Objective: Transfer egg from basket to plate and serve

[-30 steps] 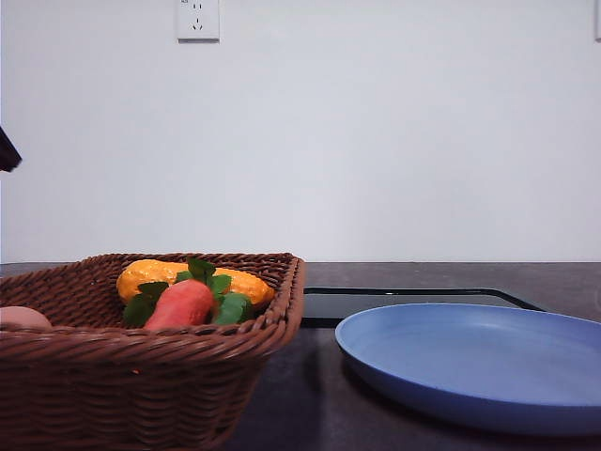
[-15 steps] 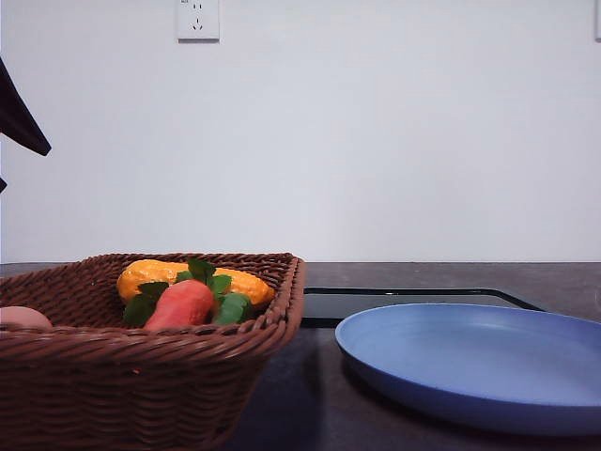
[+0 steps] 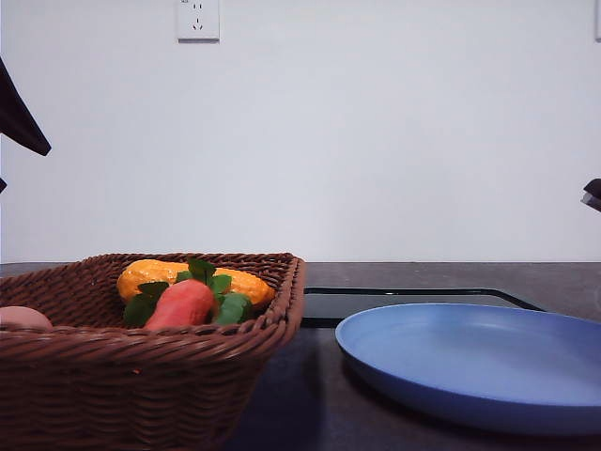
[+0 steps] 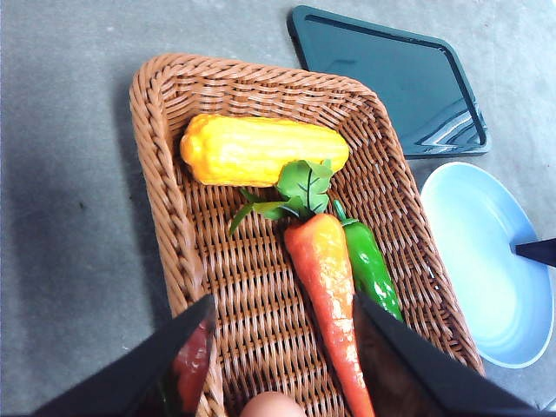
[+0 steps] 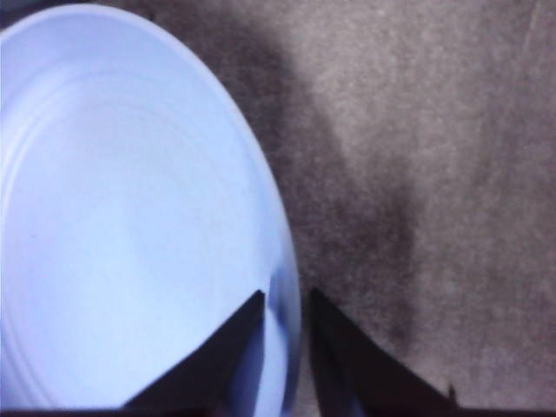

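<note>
The egg [image 3: 21, 317] lies at the near left end of the wicker basket [image 3: 235, 348]. In the left wrist view the egg [image 4: 274, 405] peeks in just below the gap of my left gripper [image 4: 282, 302]. That gripper hangs open above the basket [image 4: 165, 200] with nothing in it. The blue plate [image 3: 488, 362] rests on the table to the right. My right gripper [image 5: 287, 294] is down at the plate's rim [image 5: 276, 217], its fingers closed on it and holding the plate. A dark part of my right gripper [image 3: 593, 194] also shows at the right edge of the front view.
A yellow corn cob [image 4: 261, 149], an orange carrot [image 4: 326, 278] with green leaves and a green pepper [image 4: 369, 265] share the basket. A flat black tray [image 4: 391, 82] lies behind the plate. Bare grey tabletop [image 5: 434, 174] stretches beside the plate.
My left arm's dark edge has come further into the front view at the upper left. Part of the right gripper has newly entered at the right edge. Basket, egg and plate have not moved.
</note>
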Available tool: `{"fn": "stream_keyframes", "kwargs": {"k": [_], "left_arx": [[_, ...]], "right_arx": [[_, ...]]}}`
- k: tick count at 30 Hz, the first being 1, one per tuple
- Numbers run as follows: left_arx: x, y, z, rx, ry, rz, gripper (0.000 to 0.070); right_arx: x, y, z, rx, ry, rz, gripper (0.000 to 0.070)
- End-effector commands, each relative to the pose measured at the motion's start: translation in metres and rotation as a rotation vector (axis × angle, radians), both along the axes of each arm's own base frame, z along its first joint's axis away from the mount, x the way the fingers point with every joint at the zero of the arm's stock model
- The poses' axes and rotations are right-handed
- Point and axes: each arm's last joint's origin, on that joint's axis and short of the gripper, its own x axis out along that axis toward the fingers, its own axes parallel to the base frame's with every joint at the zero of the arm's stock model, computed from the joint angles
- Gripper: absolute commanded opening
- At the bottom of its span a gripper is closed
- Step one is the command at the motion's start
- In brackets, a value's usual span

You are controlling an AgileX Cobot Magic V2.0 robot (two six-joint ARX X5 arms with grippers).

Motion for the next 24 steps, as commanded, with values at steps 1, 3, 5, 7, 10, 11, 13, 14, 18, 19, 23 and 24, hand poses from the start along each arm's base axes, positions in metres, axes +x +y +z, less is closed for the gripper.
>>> {"fn": "stream_keyframes", "kwargs": {"k": [1, 3, 5, 7, 10, 11, 13, 14, 18, 19, 23, 24], "left_arx": [[0.002, -0.001, 0.005, -0.002, -0.019, -0.01, 0.0321], [0.002, -0.001, 0.005, -0.002, -0.019, -0.01, 0.0321], [0.002, -0.001, 0.005, -0.002, -0.019, -0.01, 0.0322], [0.002, -0.001, 0.005, -0.006, -0.015, -0.006, 0.0328], [0.002, -0.002, 0.005, -0.01, -0.012, -0.01, 0.0375], [0.001, -0.003, 0.005, -0.014, -0.009, -0.017, 0.0407], [0.0, -0.006, 0.007, -0.033, 0.003, -0.041, 0.046], [0.0, -0.008, 0.008, -0.039, 0.011, -0.048, 0.0464], [-0.005, -0.016, 0.023, -0.025, 0.029, -0.096, 0.0461], [-0.007, -0.019, 0.029, -0.013, 0.029, -0.108, 0.046], [-0.016, -0.029, 0.051, 0.073, 0.021, -0.127, 0.0459], [-0.018, -0.032, 0.055, 0.101, 0.024, -0.13, 0.0458]], "right_arx": [[0.004, 0.0, 0.002, 0.001, -0.018, 0.006, 0.001], [0.005, 0.0, 0.003, 0.002, -0.027, 0.005, 0.0], [0.005, 0.0, 0.004, 0.002, -0.034, 0.005, 0.0], [0.004, 0.0, 0.006, 0.002, -0.042, 0.004, 0.0], [0.003, 0.0, 0.01, 0.005, -0.066, 0.0, 0.0], [0.002, 0.0, 0.012, 0.007, -0.077, -0.002, 0.0], [0.001, 0.0, 0.018, 0.012, -0.104, -0.011, 0.0], [0.0, -0.001, 0.021, 0.016, -0.12, -0.019, 0.0], [-0.005, -0.005, 0.033, 0.023, -0.189, -0.044, 0.0], [-0.007, -0.006, 0.036, 0.026, -0.205, -0.055, 0.0], [-0.011, -0.01, 0.046, 0.033, -0.258, -0.09, 0.0], [-0.012, -0.011, 0.048, 0.033, -0.27, -0.096, 0.0]]}}
